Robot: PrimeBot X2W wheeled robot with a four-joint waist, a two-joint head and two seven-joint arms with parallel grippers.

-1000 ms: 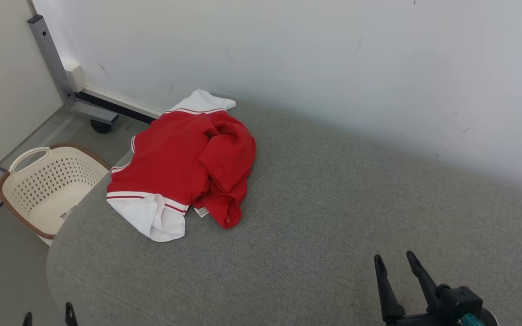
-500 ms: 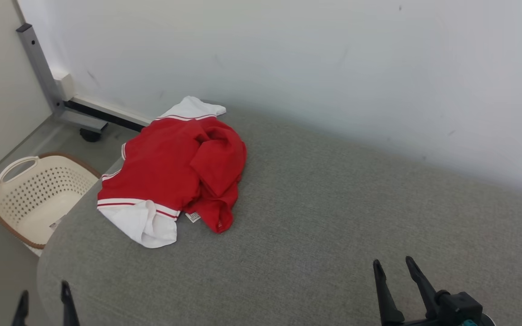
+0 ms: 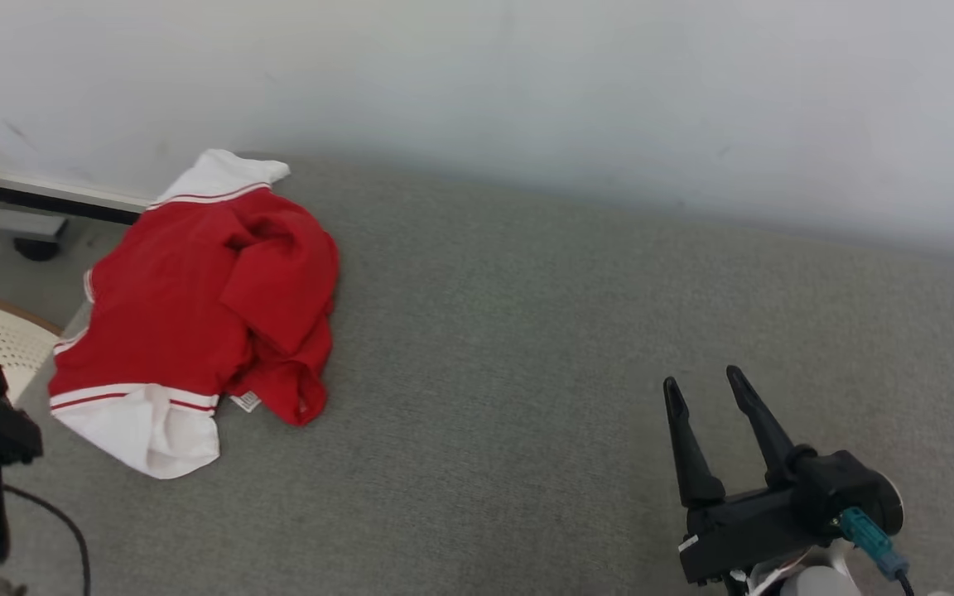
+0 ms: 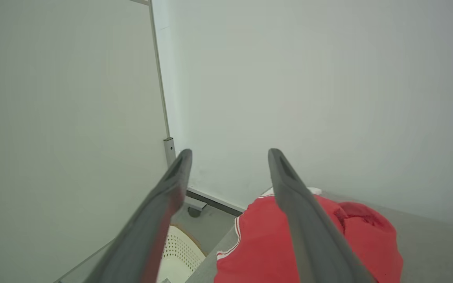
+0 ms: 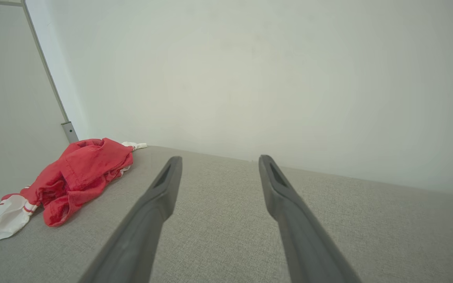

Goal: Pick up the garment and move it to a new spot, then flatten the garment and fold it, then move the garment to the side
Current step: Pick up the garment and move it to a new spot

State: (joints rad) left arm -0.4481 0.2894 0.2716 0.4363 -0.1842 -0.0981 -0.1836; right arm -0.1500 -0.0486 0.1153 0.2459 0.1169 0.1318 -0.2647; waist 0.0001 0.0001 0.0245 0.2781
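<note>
Upholstery point(image 3: 527, 372), grey woven, runs across most of the head view, bare at centre and right. Red jersey with white striped trim point(image 3: 195, 306) lies crumpled at left of frame, near the surface's left edge and the back wall, touched by neither arm. Cream perforated laundry basket point(image 3: 17, 343) sits on the floor just past that edge, far left. Right gripper point(image 3: 702, 379) is at lower right, fingers spread and empty, well apart from the jersey. Left gripper point(image 4: 229, 153) is also spread wide with nothing between its fingers; in its wrist view the jersey sits low and right of them. Small white label point(image 3: 246, 402) pokes out at the jersey's lower red fold. Step judged: reach for the first pickup, nothing done yet. To do it well, bring the left arm in over the bunched red ridge, pinch thick cloth rather than the loose white sleeve point(image 3: 146, 430), lift clear, and carry toward the bare centre. Risk: dragging it off the edge toward the basket.
</note>
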